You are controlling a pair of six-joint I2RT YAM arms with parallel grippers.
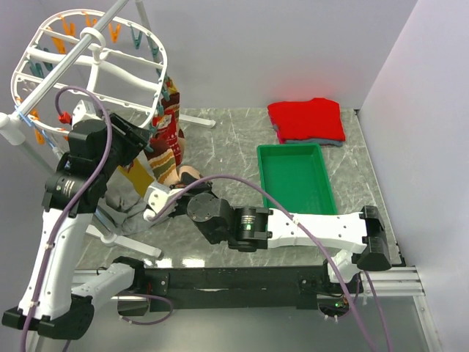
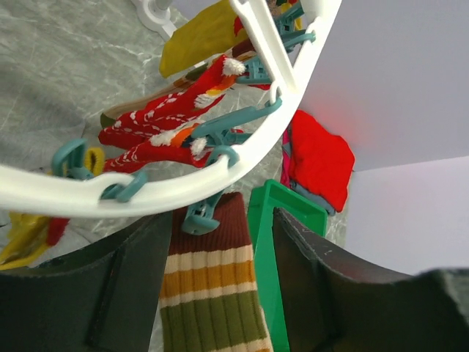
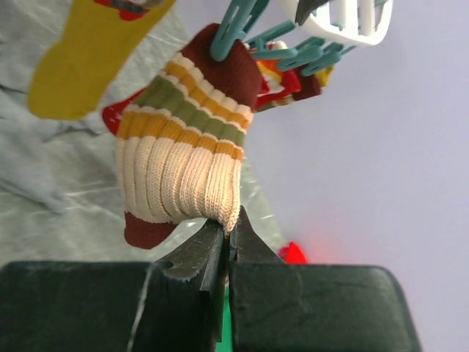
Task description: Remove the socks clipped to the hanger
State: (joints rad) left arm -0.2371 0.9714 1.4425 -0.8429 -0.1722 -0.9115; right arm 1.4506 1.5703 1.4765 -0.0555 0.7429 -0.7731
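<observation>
**striped sock [image 3: 183,161] pinched, not off yet**

One hanger [image 2: 168,192] — white oval, tilted, up over the left side of the bench [image 1: 220,139]. The striped sock hangs off its rim from a teal clip [image 3: 227,33], cuff up, long axis running down toward the bench. Right gripper [image 3: 229,235]: jaws pressed together on the sock's cream lower part. Left gripper [image 2: 220,242]: jaws spread, straddling the cuff just under the rim. Also clipped — at least two red patterned socks [image 2: 157,121]; one yellow sock [image 3: 88,59] shows in the right wrist view.
</observation>
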